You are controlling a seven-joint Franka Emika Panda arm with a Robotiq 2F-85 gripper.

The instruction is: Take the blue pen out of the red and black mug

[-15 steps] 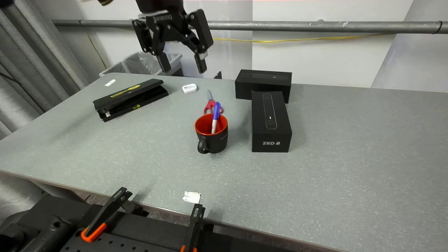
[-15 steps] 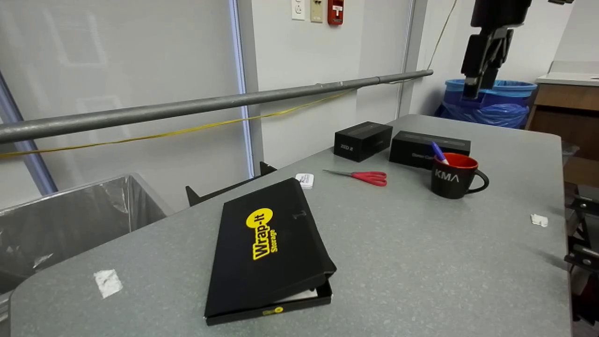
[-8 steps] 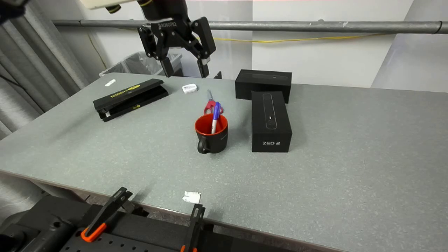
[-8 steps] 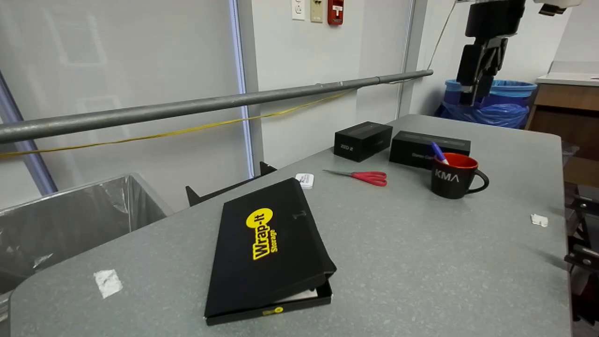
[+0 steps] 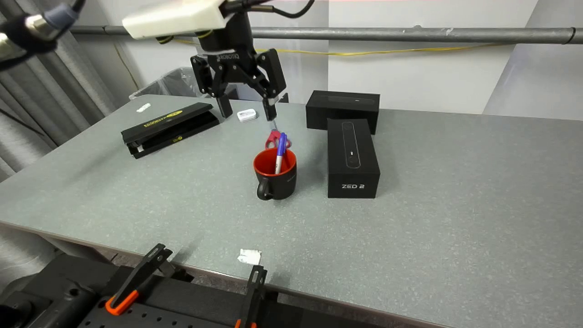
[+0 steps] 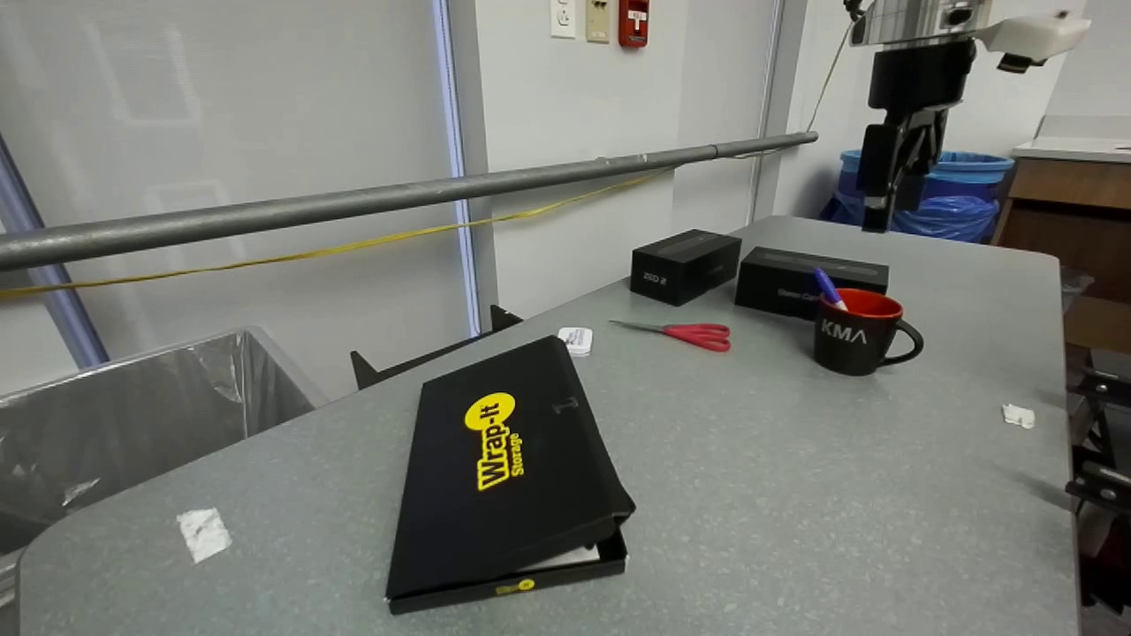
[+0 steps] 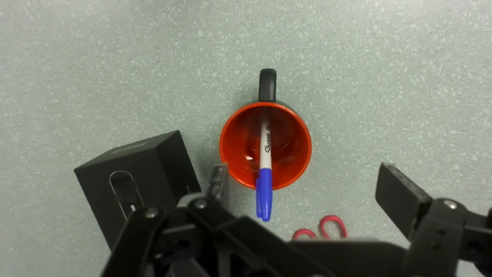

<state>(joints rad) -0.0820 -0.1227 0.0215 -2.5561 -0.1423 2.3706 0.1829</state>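
in the wrist view the pen (image 7: 265, 175) leans in the mug (image 7: 296, 154), mid-frame, long axis running top to bottom, blue end past the lower rim. the gripper (image 5: 247, 110), spread and holding nothing, hangs up-left of the mug in an exterior view. closing should cross the pen, which shows nearer the frame-left finger (image 7: 219, 181), so likely shift sideways.

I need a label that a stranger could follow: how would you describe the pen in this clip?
On the grey table, find the two neighbouring black boxes, then the red and black mug beside them. The pen leans inside that mug, blue end up past the rim, white end down. Its blue and white colouring sets it apart from the red-handled scissors nearby.
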